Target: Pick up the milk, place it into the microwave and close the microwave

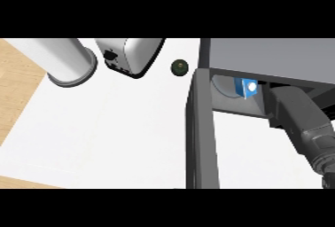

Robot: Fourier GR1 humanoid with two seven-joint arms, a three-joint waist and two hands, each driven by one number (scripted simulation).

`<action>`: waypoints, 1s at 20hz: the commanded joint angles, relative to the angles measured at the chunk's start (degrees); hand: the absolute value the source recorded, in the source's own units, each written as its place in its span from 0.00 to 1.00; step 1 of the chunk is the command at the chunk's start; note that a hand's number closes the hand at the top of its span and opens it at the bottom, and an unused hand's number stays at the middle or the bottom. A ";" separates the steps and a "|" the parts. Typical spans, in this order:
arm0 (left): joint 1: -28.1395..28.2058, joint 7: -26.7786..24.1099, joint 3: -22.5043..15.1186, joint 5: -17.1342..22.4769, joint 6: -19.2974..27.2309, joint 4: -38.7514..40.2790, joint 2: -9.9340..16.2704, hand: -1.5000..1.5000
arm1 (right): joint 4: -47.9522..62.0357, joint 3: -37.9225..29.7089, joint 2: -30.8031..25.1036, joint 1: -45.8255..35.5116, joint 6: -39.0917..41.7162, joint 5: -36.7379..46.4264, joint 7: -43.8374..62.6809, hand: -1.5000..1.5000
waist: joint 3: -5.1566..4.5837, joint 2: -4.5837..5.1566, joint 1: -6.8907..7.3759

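The milk (248, 88), a small blue and white carton, stands slightly tilted inside the microwave (268, 57), just under its grey top and next to the pale turntable (224, 85). My right forearm reaches in from the lower right, and my right hand (286, 98) is inside the cavity right beside the carton's right side, mostly hidden by the microwave's top. The microwave door (200, 133) is swung open toward me and shows edge-on as a dark upright bar left of the cavity. A white cylindrical object with a grey rim shows at the top left.
A small dark round object (180, 66) lies on the white counter (104, 133) left of the microwave. A silver toaster with a black lever stands at the counter's far side. The wooden floor (16, 88) shows beyond the counter's left edge.
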 commanded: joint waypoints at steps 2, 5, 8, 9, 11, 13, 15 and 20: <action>-1.18 0.41 0.23 0.02 0.44 0.95 0.92 0.00 | -0.17 1.20 -3.38 -3.07 0.07 1.34 1.95 1.00 | 0.98 2.36 1.95; -1.20 0.40 0.16 -0.87 0.33 0.59 0.73 0.00 | 0.09 1.12 -4.23 -3.09 0.23 1.18 1.58 1.00 | 1.03 2.42 2.35; -1.57 -0.06 1.16 -1.19 -0.13 0.70 1.27 0.00 | 0.40 1.35 -4.86 -2.26 0.56 1.49 1.21 1.00 | 1.11 2.82 3.27; -2.00 0.48 0.33 -1.46 0.41 0.68 1.26 0.00 | 0.19 1.37 -5.56 -3.60 0.98 1.51 2.19 1.00 | 1.10 2.98 2.85; -2.11 0.30 1.21 -2.10 -0.19 1.21 1.93 0.00 | 0.41 1.38 -5.76 -2.81 1.70 1.48 2.09 1.00 | 1.08 2.89 3.01; -2.15 0.85 0.18 -2.36 -0.47 1.36 1.98 0.00 | 0.05 1.49 -5.17 -4.57 0.59 1.55 3.31 1.00 | 1.00 3.01 3.76; -2.78 0.86 0.53 -2.77 -0.06 1.84 2.28 0.00 | -0.27 1.18 -5.89 -3.17 1.34 1.23 2.04 1.00 | 1.12 3.27 3.00; -3.64 1.09 -0.22 -4.18 -0.07 1.62 2.38 0.00 | -1.43 -0.07 -3.37 -4.84 3.01 -0.38 1.51 0.00 | 1.23 2.72 3.18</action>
